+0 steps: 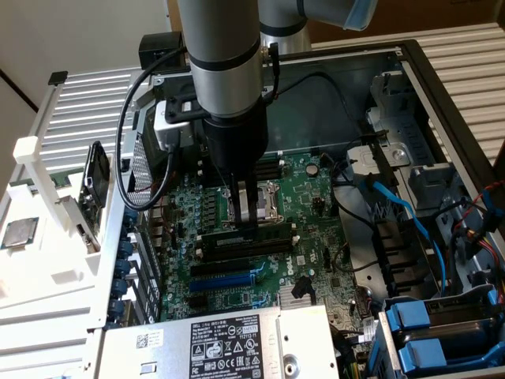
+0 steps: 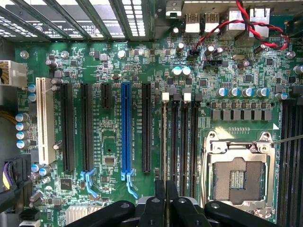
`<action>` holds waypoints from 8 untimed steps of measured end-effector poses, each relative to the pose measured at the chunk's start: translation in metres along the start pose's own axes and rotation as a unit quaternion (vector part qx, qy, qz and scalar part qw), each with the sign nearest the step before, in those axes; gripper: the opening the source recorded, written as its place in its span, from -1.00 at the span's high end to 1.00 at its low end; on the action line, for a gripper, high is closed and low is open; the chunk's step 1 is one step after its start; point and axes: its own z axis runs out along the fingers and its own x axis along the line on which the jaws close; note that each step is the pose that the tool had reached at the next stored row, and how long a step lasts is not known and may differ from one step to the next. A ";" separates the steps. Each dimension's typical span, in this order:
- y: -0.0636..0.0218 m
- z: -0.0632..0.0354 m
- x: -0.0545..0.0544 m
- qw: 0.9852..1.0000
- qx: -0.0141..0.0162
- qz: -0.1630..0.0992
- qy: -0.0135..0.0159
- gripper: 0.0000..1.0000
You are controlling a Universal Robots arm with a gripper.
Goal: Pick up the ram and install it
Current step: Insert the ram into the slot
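The ram [image 2: 164, 142] shows edge-on in the wrist view as a thin pale-green strip. It stands in the outermost of the long black memory slots [image 2: 182, 142], beside the empty silver processor socket [image 2: 238, 177]. My gripper [image 2: 163, 201] is shut on the ram's upper edge, one dark finger on each side. In the exterior view the gripper [image 1: 244, 223] points straight down onto the motherboard [image 1: 316, 205]. There the ram [image 1: 213, 238] lies along the slot row just below the socket.
The open computer case [image 1: 410, 59] surrounds the board. Blue cables [image 1: 410, 217] and drive bays lie at the exterior view's right, and a power supply [image 1: 229, 343] sits in front. A white rack [image 1: 47, 197] at the left holds a square silver processor chip [image 1: 17, 234].
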 end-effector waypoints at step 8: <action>0.0001 0.0010 0.000 1.000 0.000 0.000 0.000 0.74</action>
